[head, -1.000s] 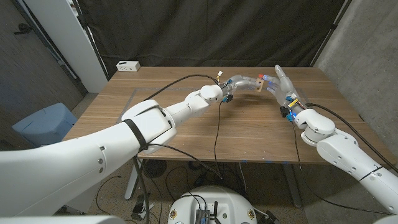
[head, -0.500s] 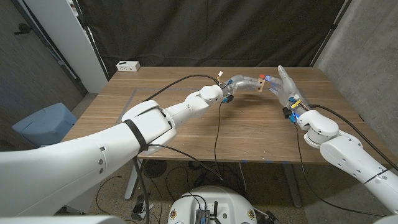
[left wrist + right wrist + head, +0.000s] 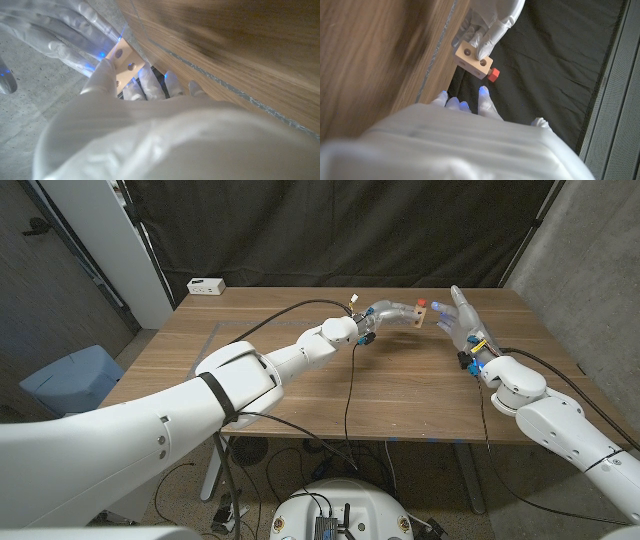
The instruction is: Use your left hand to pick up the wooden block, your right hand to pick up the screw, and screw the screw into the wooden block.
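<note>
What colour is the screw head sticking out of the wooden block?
Red. The screw head shows best in the right wrist view, beside the wooden block.

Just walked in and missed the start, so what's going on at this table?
The left hand holds the wooden block up over the far side of the table. A red screw is already sticking out of the block. The right hand is beside it, fingers spread, apparently not gripping it.

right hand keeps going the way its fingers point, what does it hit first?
Most likely the red screw head sticking out of the wooden block that the left hand holds. The right hand's fingertips sit just short of it; the exact gap is hard to judge.
</note>
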